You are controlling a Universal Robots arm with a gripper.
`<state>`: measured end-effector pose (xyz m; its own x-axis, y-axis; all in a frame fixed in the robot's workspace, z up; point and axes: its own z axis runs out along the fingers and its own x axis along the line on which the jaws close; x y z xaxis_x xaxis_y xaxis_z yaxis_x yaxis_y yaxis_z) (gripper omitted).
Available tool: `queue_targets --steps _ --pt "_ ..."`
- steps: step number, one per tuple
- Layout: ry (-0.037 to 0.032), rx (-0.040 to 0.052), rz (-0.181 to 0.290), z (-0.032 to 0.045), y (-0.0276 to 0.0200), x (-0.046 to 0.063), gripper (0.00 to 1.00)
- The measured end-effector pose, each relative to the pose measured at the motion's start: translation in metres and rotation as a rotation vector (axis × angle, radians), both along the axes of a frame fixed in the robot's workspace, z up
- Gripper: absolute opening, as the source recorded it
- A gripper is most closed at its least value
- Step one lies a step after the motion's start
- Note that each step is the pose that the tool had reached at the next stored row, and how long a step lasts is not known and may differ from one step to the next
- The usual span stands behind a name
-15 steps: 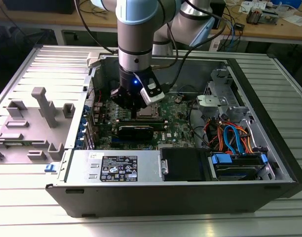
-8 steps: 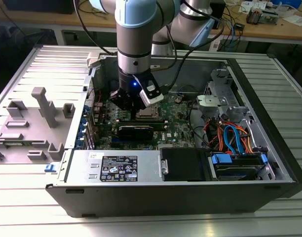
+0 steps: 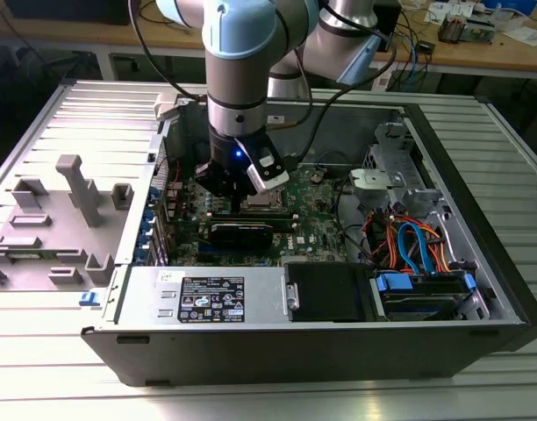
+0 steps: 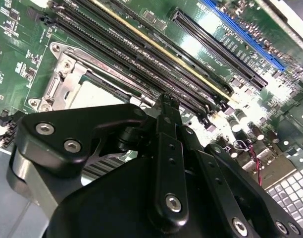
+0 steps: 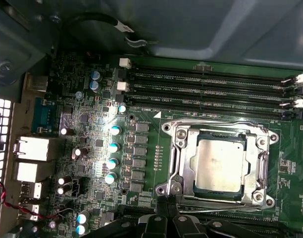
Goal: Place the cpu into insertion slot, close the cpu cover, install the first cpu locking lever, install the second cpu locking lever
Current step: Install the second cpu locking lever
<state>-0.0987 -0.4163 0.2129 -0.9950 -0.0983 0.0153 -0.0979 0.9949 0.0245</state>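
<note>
Black gripper (image 4: 167, 106) linkage sits closest in the second wrist view, its fingers (image 4: 166, 124) together at the tip with nothing between them; the tip shows again in the first wrist view (image 5: 166, 208), just beside the socket edge.

Computer case (image 3: 339, 351) lies open on its side on the slatted metal worktop (image 3: 58, 333). Robot arm (image 3: 238, 79) comes down into the case from above, over the green circuit board (image 3: 317, 224), gripper (image 3: 242, 197) low over the socket area in the exterior view. Grey tray with raised blocks lies at the exterior view's left. Drive bay with orange and blue cables (image 3: 418, 246) at the exterior view's right.

Long black memory slots (image 5: 211, 94) run alongside the socket; seen also in the second wrist view (image 4: 141, 59).

Insertion slot (image 5: 177, 163) with silver rim is on the board, also visible in the second wrist view (image 4: 60, 82). Cpu cover (image 5: 263, 158) lies flat down over the slot, framing the chip through its window. Cpu (image 5: 218, 166) is seated in the slot, grey-tan top up, level; part of it shows in the second wrist view (image 4: 94, 96) just behind the linkage.

Lever state: cannot tell.
</note>
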Motion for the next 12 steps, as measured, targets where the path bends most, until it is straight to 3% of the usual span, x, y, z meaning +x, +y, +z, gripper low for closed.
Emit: queue_targets --steps 12 --pt "-0.0001 0.0084 0.001 -0.0043 0.0 -0.0003 0.11"
